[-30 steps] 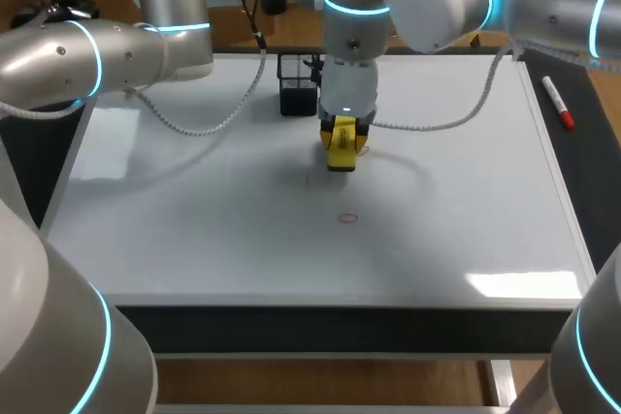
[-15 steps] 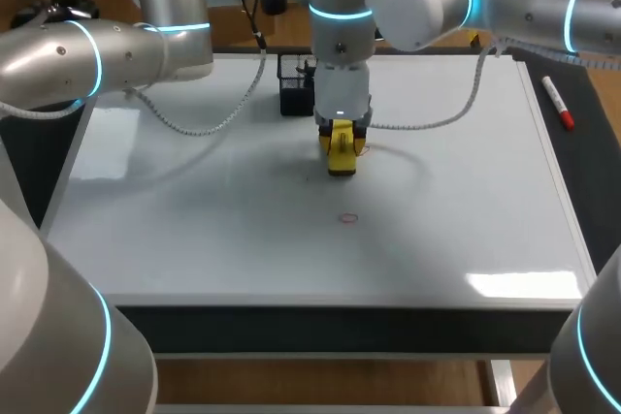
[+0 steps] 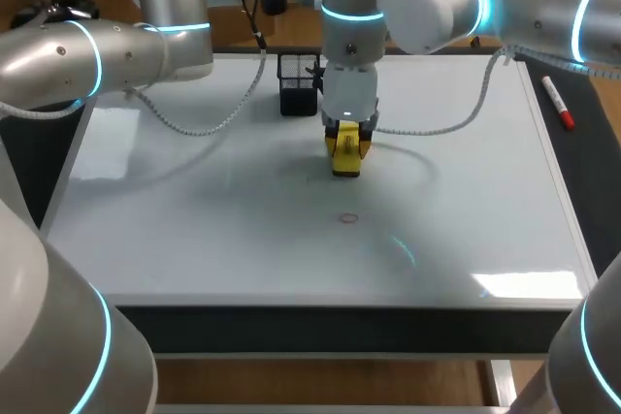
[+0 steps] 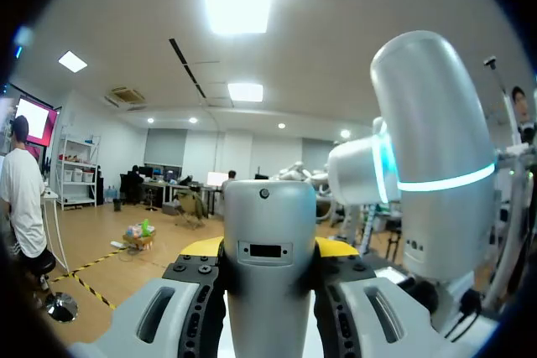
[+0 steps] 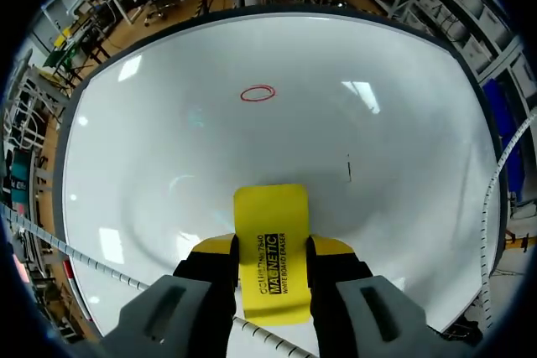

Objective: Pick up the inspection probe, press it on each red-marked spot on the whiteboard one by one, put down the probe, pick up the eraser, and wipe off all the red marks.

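Right wrist view, lower centre: right gripper [image 5: 270, 246] jaws clamp the eraser [image 5: 270, 211] by its long sides; probably light, stiff, unbreakable. Left gripper [image 4: 268, 249]: cannot tell.

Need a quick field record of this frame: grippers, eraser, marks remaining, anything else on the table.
right gripper: shut on yellow eraser, over the whiteboard
marks remaining: one red circle, ahead of the eraser, apart from it
left arm: rear left, away from the mark
black holder: at the board's back edge
red marker: on the dark strip beside the board's right edge
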`<state>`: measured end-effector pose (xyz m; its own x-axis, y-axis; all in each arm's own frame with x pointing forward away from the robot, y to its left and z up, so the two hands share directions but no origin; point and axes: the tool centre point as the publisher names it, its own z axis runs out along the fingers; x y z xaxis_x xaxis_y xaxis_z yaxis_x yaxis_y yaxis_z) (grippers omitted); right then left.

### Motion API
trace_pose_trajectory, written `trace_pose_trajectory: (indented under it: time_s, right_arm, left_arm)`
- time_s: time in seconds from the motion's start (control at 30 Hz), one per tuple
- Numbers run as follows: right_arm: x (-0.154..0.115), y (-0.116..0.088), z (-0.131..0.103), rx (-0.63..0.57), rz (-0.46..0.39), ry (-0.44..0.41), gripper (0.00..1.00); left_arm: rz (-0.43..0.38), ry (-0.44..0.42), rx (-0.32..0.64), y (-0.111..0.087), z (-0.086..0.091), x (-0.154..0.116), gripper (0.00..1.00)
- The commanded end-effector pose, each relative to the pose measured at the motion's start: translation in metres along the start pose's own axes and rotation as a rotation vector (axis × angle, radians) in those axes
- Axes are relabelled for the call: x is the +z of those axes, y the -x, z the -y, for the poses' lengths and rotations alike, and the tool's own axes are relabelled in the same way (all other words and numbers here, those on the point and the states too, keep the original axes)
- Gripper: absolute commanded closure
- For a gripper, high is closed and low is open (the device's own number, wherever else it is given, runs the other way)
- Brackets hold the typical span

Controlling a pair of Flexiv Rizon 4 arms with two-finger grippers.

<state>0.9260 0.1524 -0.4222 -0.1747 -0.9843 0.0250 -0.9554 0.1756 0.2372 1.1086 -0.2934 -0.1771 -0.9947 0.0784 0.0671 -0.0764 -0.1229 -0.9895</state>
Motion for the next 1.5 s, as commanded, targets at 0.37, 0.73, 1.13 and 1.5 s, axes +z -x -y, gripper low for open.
trace_pose_trajectory:
  time_s: [0.37, 0.73, 1.13, 1.5]
  right_arm:
    - [0.005, -0.036, 0.010, 0.083, 0.012, 0.012, 1.00]
    - [0.002, -0.058, 0.009, 0.138, 0.024, 0.010, 1.00]
    - [-0.023, -0.079, -0.002, 0.208, 0.035, -0.058, 1.00]
    - [-0.049, -0.129, -0.014, 0.359, 0.081, -0.117, 1.00]
  left_arm:
    - [-0.003, 0.001, -0.001, 0.001, 0.002, 0.000, 1.00]
    - [-0.003, 0.001, -0.001, 0.001, 0.002, 0.000, 1.00]
    - [-0.003, 0.001, -0.001, 0.001, 0.002, 0.000, 1.00]
    - [-0.003, 0.001, -0.001, 0.001, 0.002, 0.000, 1.00]
